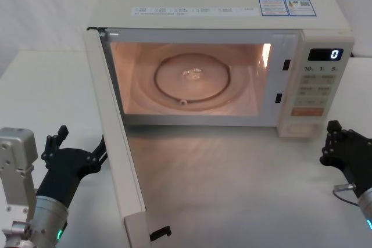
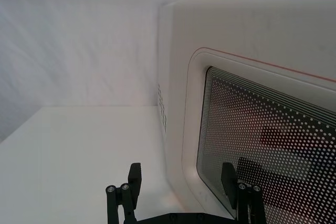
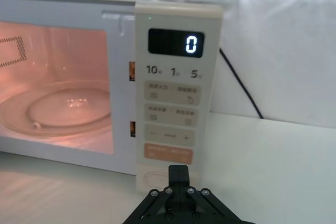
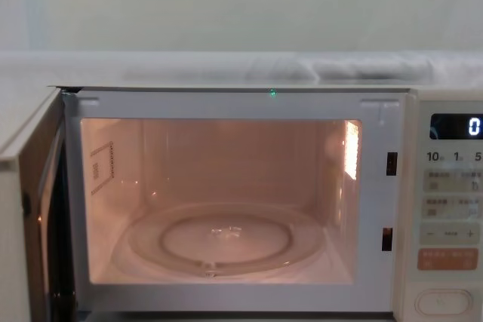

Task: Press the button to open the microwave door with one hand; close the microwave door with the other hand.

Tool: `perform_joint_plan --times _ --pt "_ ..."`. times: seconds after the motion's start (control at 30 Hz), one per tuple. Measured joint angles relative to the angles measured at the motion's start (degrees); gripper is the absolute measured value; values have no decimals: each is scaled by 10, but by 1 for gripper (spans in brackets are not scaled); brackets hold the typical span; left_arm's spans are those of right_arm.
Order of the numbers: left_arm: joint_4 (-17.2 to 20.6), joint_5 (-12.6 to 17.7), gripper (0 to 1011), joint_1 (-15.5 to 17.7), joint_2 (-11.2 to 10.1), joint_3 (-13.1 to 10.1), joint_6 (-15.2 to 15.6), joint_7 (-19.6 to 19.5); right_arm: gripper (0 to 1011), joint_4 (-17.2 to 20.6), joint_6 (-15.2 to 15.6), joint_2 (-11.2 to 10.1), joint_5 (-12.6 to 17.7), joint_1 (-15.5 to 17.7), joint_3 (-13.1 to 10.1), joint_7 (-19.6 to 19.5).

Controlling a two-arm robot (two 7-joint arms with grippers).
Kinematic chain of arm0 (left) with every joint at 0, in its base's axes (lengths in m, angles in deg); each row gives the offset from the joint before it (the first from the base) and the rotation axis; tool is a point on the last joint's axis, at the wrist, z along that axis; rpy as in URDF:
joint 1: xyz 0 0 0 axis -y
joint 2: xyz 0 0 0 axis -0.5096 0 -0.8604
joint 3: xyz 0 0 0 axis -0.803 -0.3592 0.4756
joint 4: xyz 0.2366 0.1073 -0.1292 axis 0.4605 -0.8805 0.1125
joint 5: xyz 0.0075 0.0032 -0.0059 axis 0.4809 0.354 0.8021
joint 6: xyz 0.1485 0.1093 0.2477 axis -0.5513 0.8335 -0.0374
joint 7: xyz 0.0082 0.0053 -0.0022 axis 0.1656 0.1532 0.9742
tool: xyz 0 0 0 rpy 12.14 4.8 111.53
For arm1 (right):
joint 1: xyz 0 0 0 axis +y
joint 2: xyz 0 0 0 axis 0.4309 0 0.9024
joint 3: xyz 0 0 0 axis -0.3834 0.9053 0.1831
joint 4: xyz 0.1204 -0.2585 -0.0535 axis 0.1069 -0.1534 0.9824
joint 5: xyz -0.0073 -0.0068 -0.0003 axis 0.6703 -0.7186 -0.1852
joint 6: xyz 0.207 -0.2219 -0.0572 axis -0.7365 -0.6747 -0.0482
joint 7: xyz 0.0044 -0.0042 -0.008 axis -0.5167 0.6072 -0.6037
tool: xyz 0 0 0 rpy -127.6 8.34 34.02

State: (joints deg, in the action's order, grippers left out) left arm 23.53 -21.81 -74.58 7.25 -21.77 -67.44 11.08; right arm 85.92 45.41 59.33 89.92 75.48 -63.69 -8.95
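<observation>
Table [image 1: 244, 190]: microwave door [image 1: 113, 143] open, button [image 3: 165, 174] partly hidden.

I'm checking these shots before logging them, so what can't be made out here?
- Small grey key labels on the control panel: too small to read in the right wrist view.
- Button: partly hidden by the right tool in front of it.
- Microwave door: seen edge-on from the head; its window shows in the left wrist view, cut off by the frame edge.
- Left tool: contact with the door cannot be told.
</observation>
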Motion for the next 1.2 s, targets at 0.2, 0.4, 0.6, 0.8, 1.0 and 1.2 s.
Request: perform_joint_plan --times 0.2,0.4,0.6,0.8,1.0,1.2 --pt "0 0 1001 0 0 0 0 0 0 21 0 -6 9 18 -14 5" --pt "0 0 1001 0 0 0 0 0 0 40 0 -12 14 33 -27 6" --pt "0 0 1001 0 0 0 0 0 0 47 0 -15 17 41 -36 6" --pt "0 0 1001 0 0 0 0 0 0 47 0 -16 18 42 -39 8" --pt "0 0 1001 0 0 0 0 0 0 47 0 -16 18 42 -39 8" --pt "0 0 1001 0 0 0 0 0 129 47 0 -16 18 42 -38 8"
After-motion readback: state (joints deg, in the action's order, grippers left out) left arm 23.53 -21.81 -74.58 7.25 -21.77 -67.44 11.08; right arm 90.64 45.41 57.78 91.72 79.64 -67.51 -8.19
